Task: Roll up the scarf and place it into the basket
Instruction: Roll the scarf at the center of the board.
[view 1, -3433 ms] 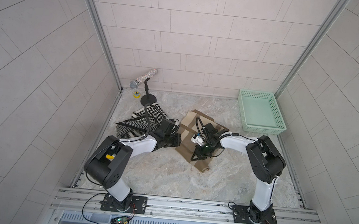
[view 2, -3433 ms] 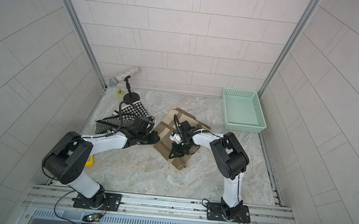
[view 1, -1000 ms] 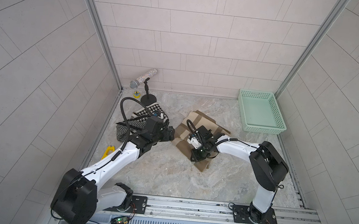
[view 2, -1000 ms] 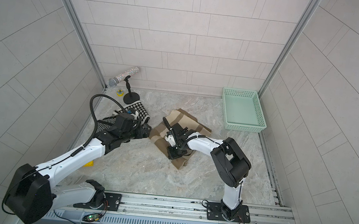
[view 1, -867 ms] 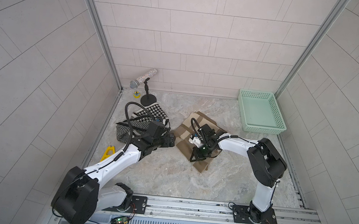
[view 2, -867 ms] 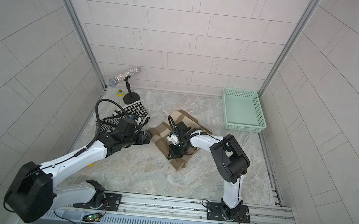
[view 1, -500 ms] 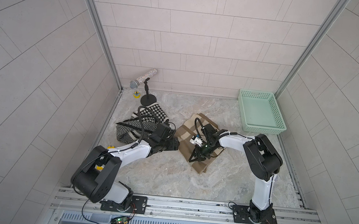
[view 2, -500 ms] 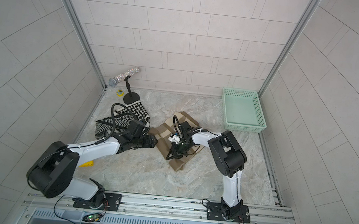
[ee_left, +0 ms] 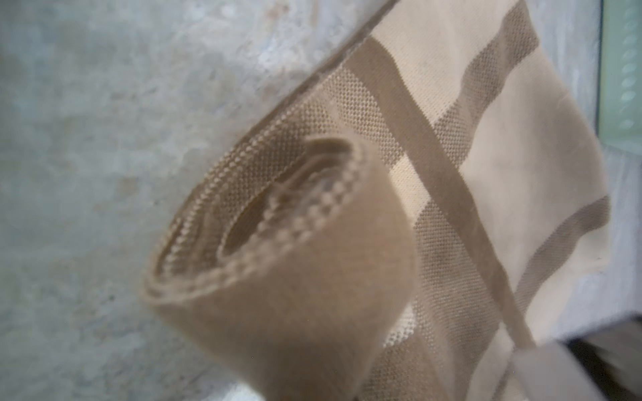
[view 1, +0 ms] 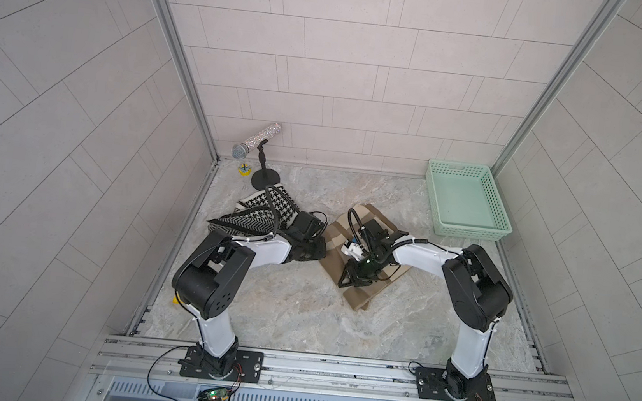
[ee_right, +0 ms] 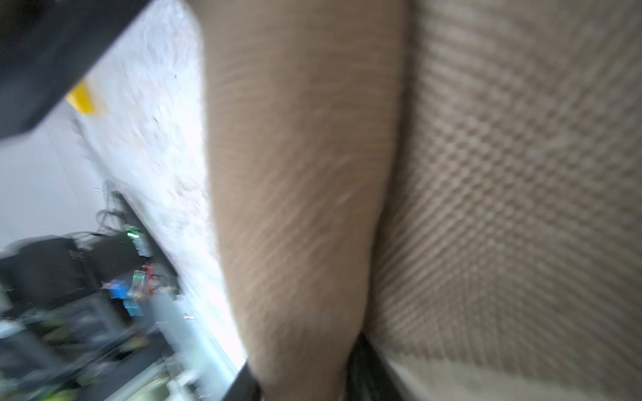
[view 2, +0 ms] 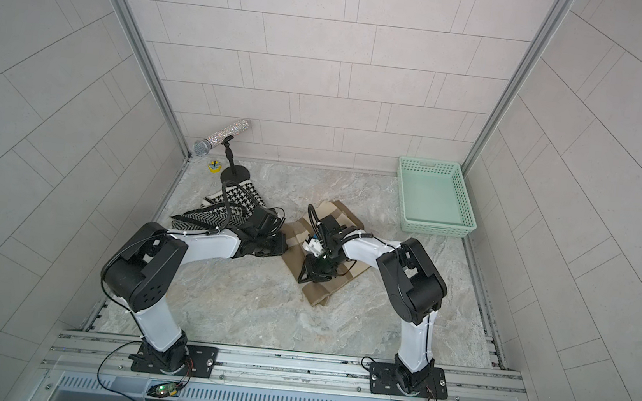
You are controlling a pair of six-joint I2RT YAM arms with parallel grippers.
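At the far left of the marble-patterned tabletop (view 1: 290,320), a black-and-white houndstooth cloth (view 1: 265,208) lies behind the left arm's wrist. A glitter microphone (view 1: 256,144) on its stand occupies the corner beyond.

Just right of these the left gripper (view 1: 323,251) lies low with its jaws closed, by my reading pinched on the left edge of the tan striped scarf (view 1: 359,301). Its wrist view looks straight into the open end of the roll (ee_left: 278,277). So the roll's long axis runs away from these jaws toward the right arm, with flat striped cloth beyond it.

Next over, the right gripper (view 1: 357,282) sits on top of the scarf with its jaws partly open. Its blurred wrist view shows the roll (ee_right: 295,173) between them, though I cannot tell whether they press it.

Well apart, in the far right corner against the tiled walls, the mint-green basket (view 1: 470,231) stands empty. It lies beyond and to the right of the scarf, and the right arm is the nearer one. Bare tabletop lies between scarf and basket, so the carry looks unobstructed, but some cloth is not yet rolled.
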